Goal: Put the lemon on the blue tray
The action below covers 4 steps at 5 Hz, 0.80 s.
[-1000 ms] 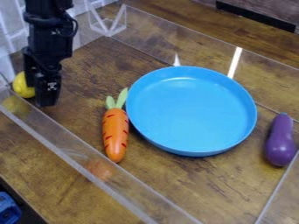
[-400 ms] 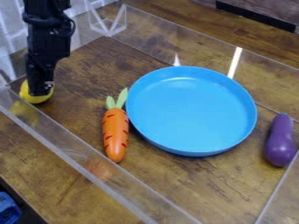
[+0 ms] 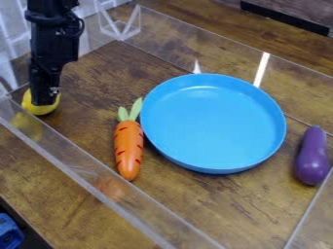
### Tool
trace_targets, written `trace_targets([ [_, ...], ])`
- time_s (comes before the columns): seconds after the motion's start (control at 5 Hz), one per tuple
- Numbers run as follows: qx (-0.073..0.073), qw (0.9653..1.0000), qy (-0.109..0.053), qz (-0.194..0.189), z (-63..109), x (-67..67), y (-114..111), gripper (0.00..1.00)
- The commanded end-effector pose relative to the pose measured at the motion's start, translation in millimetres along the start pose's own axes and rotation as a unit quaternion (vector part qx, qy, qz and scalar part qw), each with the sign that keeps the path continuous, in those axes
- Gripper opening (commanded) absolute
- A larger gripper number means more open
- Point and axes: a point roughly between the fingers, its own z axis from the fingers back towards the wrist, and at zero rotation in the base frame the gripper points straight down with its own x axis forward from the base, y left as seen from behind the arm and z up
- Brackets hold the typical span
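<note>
Fingers of the black robot gripper [image 3: 45, 97] are down at the small smooth bright yellow lemon [image 3: 39, 104], which bulges out below and to either side of them at the far left of the wooden table [image 3: 196, 209]. The lemon sits low, on the tabletop. The dark arm rises nearly straight up from it toward the top left corner. To the right lies an orange toy carrot with a green top [image 3: 127, 144], its leafy end pointing away from me. Just beside the carrot, the large round bright blue plastic tray [image 3: 215, 122] rests flat with nothing on it, well apart from the lemon. Near the right edge, beyond the tray's rim, lies a small purple toy eggplant [image 3: 311, 156]. A clear plastic wall [image 3: 78, 160] runs diagonally along the near side of the table.
</note>
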Motion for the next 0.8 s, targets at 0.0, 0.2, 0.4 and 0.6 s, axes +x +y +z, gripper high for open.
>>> trace_targets([
  [0.0, 0.017, 0.9997, -0.018, -0.001, 18.7, 4.9, 4.7, 0.0],
  [0.2, 0.014, 0.9998, -0.016, -0.005, 19.6, 5.7, 4.6, 0.0],
  [0.4, 0.012, 0.9998, -0.014, -0.009, 19.2, 6.5, 5.4, 0.0],
  [0.6, 0.01, 0.9998, -0.014, -0.013, 17.7, 7.6, 6.8, 1.0],
])
